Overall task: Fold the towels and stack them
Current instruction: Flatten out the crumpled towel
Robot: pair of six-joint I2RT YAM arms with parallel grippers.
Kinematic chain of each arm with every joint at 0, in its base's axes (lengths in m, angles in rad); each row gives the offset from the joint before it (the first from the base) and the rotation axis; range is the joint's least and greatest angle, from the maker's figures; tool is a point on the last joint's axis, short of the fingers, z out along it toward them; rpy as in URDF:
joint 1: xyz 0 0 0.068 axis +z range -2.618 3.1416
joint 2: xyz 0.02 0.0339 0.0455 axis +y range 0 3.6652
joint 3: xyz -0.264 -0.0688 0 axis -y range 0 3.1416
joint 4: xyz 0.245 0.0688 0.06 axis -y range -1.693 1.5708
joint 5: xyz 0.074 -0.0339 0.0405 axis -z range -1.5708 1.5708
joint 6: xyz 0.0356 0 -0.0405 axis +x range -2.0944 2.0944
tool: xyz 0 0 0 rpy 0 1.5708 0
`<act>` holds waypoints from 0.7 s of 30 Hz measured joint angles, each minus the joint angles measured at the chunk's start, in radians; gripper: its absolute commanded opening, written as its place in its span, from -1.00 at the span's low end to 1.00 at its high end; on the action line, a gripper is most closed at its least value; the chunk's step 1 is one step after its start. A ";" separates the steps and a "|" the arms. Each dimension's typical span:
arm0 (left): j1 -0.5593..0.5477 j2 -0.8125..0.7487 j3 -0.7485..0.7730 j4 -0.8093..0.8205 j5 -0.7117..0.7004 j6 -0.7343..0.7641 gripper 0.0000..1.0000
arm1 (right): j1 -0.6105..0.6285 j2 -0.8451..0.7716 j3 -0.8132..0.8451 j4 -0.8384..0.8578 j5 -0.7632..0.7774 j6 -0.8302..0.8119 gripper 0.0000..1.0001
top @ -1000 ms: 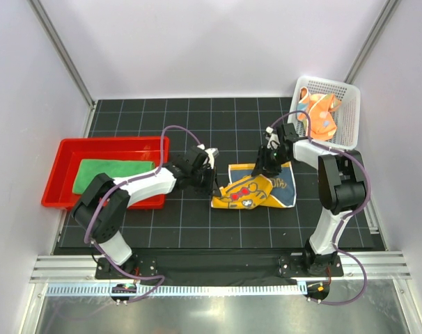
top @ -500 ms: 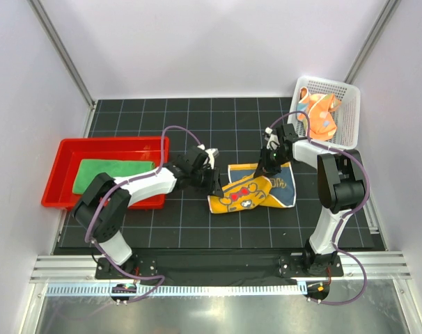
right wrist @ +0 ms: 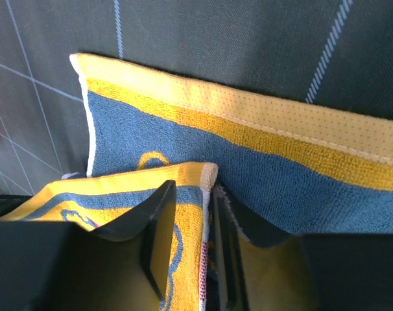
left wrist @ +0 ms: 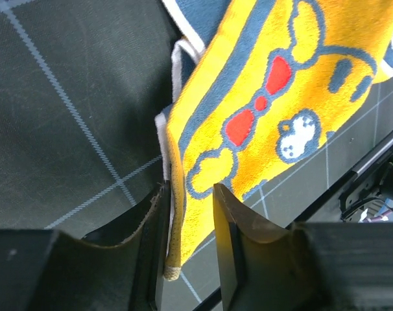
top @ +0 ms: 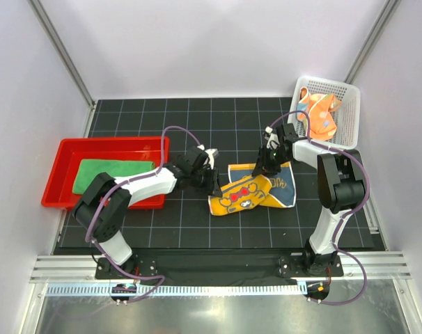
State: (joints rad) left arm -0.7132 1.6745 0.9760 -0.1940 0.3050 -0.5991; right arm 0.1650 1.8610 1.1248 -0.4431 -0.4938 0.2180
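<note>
Hiding both fingertips from overhead, arms crowd the tiger towel [top: 253,193]; left gripper [left wrist: 190,220] and right gripper [right wrist: 193,243] each sit open around its edge.

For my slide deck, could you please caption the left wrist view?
Left gripper open around the tiger towel's yellow edge above the black grid mat.

Green towel [top: 108,174] flat, tiger towel [top: 255,189] half-folded mid-mat – orange towel [top: 318,115] crumpled.
</note>
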 measured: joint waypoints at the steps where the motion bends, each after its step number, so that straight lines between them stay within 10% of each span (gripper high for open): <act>1: 0.000 0.000 -0.003 0.001 -0.003 0.000 -0.25 | 0.000 0.000 0.000 0.004 -0.002 0.002 -0.24; 16: 0.000 -0.043 -0.084 -0.005 -0.026 -0.015 -0.26 | 0.000 0.000 0.009 0.029 -0.015 0.020 -0.38; 21: 0.000 -0.055 -0.088 -0.005 -0.027 -0.022 -0.86 | 0.000 0.000 0.016 0.031 -0.015 0.021 -0.49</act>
State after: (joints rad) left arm -0.7128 1.6199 0.8883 -0.1993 0.2783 -0.6212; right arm 0.1650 1.8610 1.1408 -0.4118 -0.5087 0.2386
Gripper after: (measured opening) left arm 0.169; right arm 0.282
